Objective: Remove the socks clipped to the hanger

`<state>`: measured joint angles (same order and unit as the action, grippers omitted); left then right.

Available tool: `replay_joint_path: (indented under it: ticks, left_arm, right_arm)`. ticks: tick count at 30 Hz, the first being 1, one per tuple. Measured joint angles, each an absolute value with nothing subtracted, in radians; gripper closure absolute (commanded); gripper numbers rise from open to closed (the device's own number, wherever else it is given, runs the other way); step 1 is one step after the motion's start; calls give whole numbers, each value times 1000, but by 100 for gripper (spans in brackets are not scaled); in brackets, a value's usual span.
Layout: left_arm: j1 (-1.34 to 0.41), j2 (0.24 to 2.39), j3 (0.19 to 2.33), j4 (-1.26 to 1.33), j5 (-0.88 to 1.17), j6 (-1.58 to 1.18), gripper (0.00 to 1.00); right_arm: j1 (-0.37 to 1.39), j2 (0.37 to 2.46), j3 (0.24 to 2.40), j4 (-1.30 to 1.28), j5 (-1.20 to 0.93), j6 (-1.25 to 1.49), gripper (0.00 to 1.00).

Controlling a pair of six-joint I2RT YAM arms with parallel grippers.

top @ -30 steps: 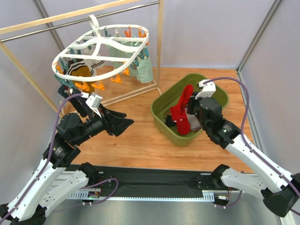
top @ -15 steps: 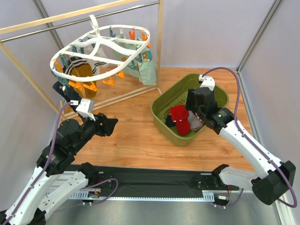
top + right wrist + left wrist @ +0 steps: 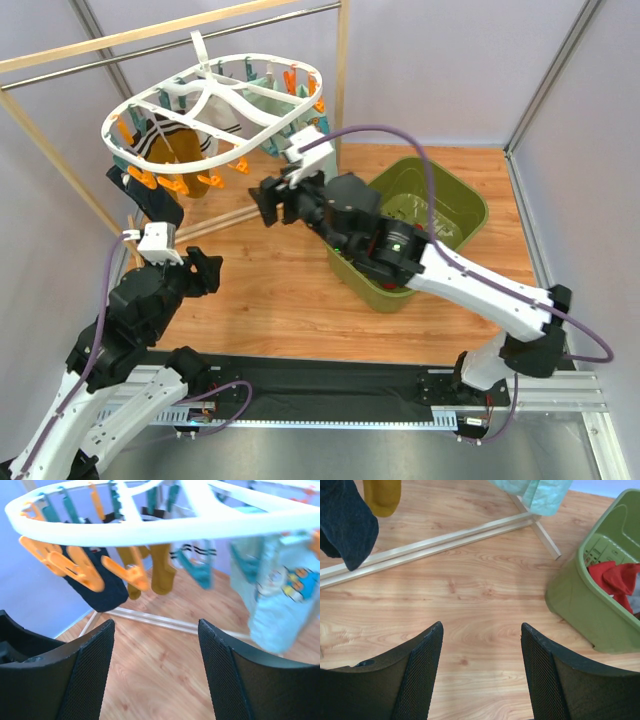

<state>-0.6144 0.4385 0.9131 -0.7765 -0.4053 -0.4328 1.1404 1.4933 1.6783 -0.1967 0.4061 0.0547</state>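
The white oval hanger [image 3: 213, 106] hangs from the rail with orange and teal clips. Several socks still hang from it: a mustard sock [image 3: 166, 150], a black sock [image 3: 152, 203] and a mint printed sock [image 3: 311, 140]. My right gripper [image 3: 265, 203] is open and empty, just below the hanger's near right rim. From its wrist I see the hanger [image 3: 200, 522] overhead, the black sock [image 3: 97, 587], the mustard sock [image 3: 162, 570] and the mint sock [image 3: 280, 595] ahead. My left gripper [image 3: 210, 272] is open and empty, well above the floor. A red sock [image 3: 612, 577] lies in the bin.
The green bin [image 3: 470, 205] stands at the right, partly hidden by my right arm. The wood and metal rail frame [image 3: 342, 80] carries the hanger; its base bar [image 3: 430, 542] crosses the floor. Grey walls close in both sides.
My right gripper let the red sock drop into the bin, opened, and swung left to under the hanger. The left arm drew back and down. The hanger swayed slightly.
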Motion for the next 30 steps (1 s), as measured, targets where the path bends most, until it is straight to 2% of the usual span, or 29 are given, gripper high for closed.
replay_joint_path:
  ticks: [6, 9, 12, 14, 15, 18, 19, 20, 30]
  left_arm:
    - [-614, 363, 920, -781, -375, -443, 29]
    - [-614, 360, 923, -783, -365, -445, 30]
    - [-614, 360, 923, -785, -353, -449, 29]
    - [-614, 360, 923, -784, -345, -452, 29]
    - [-614, 360, 923, -784, -340, -453, 29]
    - [-614, 361, 923, -782, -327, -459, 30]
    - [-614, 362, 923, -781, -323, -461, 30]
    - [-614, 363, 923, -781, -321, -463, 29]
    - [-614, 400, 924, -767, -308, -466, 30]
  right_arm:
    - [1176, 1724, 1863, -171, 422, -61, 33]
    - [1185, 1797, 1922, -137, 458, -129, 37]
    - [1201, 1845, 1963, -80, 520, -194, 54]
    - [1211, 1871, 1992, -39, 569, -231, 60]
    - [1214, 1882, 2007, -23, 595, -246, 69]
    - [1219, 1892, 2017, 20, 645, -290, 83]
    - [1219, 1892, 2017, 28, 657, -302, 95]
    - [1219, 1892, 2017, 37, 666, -310, 100]
    - [1196, 1809, 1872, 97, 696, -321, 100]
